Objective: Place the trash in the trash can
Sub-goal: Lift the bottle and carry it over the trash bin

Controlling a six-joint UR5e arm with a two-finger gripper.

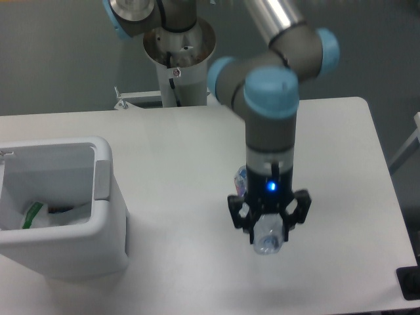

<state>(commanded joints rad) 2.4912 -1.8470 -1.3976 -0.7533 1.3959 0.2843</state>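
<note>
The white trash can (105,216) stands at the left edge of the table. The crumpled white wrapper (56,220) with its green strip lies inside it. The crushed clear bottle (268,241) is over the right middle of the table, its bluish end showing behind the wrist. My gripper (268,235) points down at a slant, its fingers closed against the bottle's sides, well above the table. The bottle is off the surface. The gripper is well to the right of the trash can.
The arm's base column (177,59) stands at the back edge of the table. A dark object (410,283) sits at the front right corner. The table's right edge runs close to the gripper's right.
</note>
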